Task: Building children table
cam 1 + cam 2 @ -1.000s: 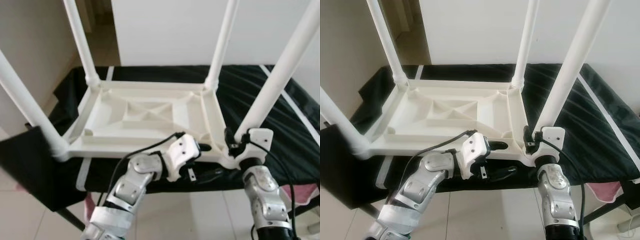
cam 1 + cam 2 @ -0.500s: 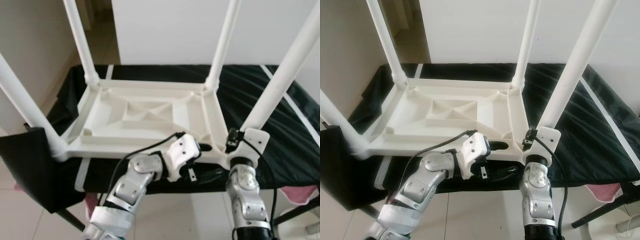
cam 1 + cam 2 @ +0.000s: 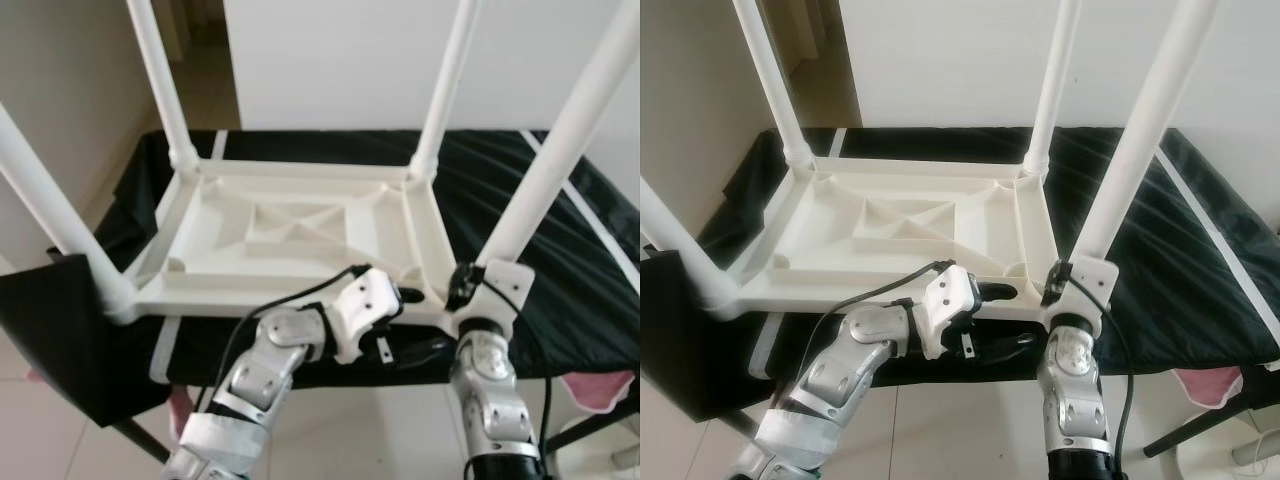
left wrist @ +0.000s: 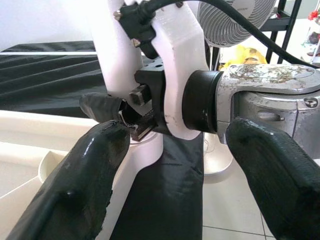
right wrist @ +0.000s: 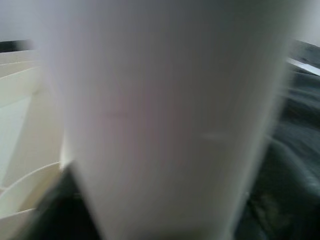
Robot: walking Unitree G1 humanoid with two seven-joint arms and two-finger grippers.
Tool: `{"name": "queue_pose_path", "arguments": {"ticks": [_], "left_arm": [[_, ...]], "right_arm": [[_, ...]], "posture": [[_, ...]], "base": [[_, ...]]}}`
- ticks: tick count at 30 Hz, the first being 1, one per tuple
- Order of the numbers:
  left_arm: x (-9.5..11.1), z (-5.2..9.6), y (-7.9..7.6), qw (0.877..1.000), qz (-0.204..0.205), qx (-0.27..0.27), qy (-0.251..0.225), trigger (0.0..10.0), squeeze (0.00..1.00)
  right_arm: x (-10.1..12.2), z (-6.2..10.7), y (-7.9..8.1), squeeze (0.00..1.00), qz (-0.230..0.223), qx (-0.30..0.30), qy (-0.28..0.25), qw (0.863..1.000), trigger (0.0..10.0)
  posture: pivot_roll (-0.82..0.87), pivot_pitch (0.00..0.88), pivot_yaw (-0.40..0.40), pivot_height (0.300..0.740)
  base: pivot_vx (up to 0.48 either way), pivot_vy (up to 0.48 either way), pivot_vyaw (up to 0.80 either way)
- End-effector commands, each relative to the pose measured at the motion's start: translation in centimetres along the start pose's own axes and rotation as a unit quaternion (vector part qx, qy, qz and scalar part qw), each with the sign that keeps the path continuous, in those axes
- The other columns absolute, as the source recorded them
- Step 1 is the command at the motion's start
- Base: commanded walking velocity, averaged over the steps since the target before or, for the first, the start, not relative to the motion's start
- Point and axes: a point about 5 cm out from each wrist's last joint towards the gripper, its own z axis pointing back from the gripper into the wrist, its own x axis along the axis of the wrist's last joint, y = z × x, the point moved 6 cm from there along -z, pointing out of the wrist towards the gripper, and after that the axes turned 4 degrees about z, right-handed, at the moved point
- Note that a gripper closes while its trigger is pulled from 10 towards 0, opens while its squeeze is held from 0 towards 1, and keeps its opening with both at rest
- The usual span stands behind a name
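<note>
This is looking like a room in someone's home. Pale glossy floor tiles are running under everything, and plain white walls are closing in the far side, with a doorway opening onto a dim passage beyond the left gripper. A black cloth is covering a low folding bed or cot, its dark legs showing just beside the right gripper. A white pedestal fan is standing on the tiles past that gripper, next to a black rack holding small coloured things. A bit of pink fabric is hanging near the floor.
</note>
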Motion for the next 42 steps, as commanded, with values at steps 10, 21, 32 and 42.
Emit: {"name": "queue_pose_path", "arguments": {"ticks": [10,21,32,42], "left_arm": [[-0.3,0.5,1.2,0.999,-0.013,0.041,0.007,10.0,0.0],[-0.4,0.3,1.4,0.997,-0.047,0.067,0.003,10.0,0.0],[-0.8,0.7,2.2,0.988,-0.094,0.119,0.009,10.0,0.0],[-1.2,0.6,1.7,0.992,-0.079,0.098,0.019,10.0,0.0]], "right_arm": [[-0.4,0.1,0.2,0.43,0.007,0.078,-0.005,0.997,10.0],[0.7,-0.3,0.8,0.0,0.023,0.177,-0.039,0.983,10.0],[0.5,-0.4,0.6,0.0,0.048,0.269,-0.045,0.961,10.0],[0.2,-0.5,0.0,0.0,0.082,0.333,-0.043,0.938,2.4]], "posture": [[-0.07,0.0,-0.01,0.74],[-0.08,0.0,-0.005,0.74],[-0.07,0.004,-0.005,0.74],[-0.07,0.007,-0.005,0.74]], "base": [[0.0,0.0,0.0],[0.0,0.0,0.0],[0.0,0.0,0.0],[0.0,0.0,0.0]]}}
